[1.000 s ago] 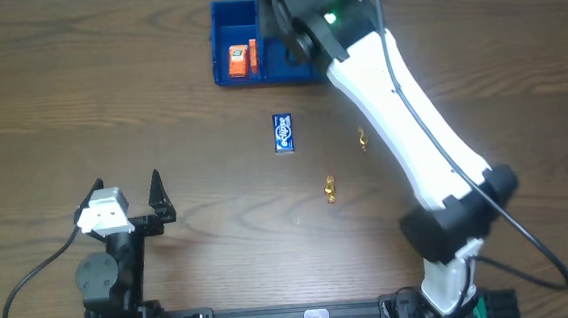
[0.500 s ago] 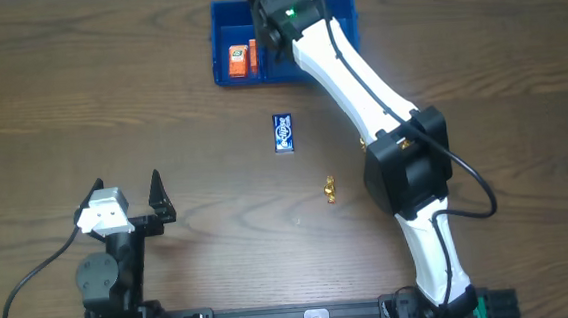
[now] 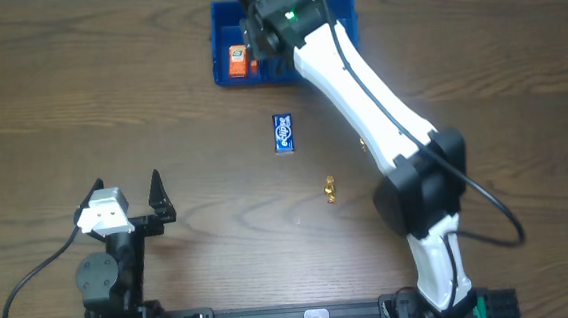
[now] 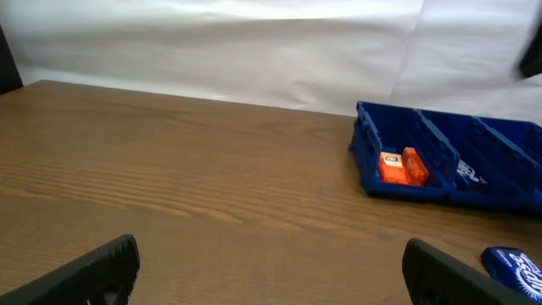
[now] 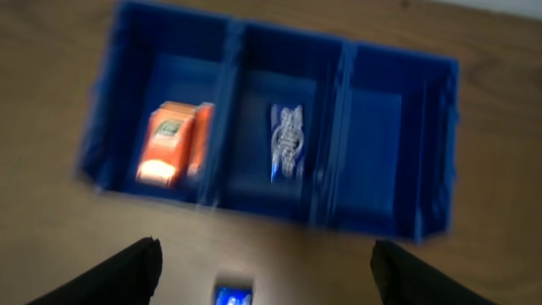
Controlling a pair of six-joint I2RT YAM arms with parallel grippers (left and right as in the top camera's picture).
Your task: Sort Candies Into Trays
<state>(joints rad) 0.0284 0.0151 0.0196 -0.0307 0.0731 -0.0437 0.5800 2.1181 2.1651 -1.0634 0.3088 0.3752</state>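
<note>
Top cam hangs over the desk (image 3: 80, 103) and looks straight down, with both arm bases along its bottom edge and the whole work area in frame. Left wrist cam sits raised, well clear of the desk surface. It looks almost level across the desk toward the blue tray (image 4: 366, 144) and a white backdrop (image 4: 212, 42) behind it. Right wrist cam is up above the tray (image 5: 373, 144), fairly close, pointing steeply down into its three compartments. All three views catch the tray and the blue-wrapped candy (image 3: 282, 133) lying on the desk near it.
</note>
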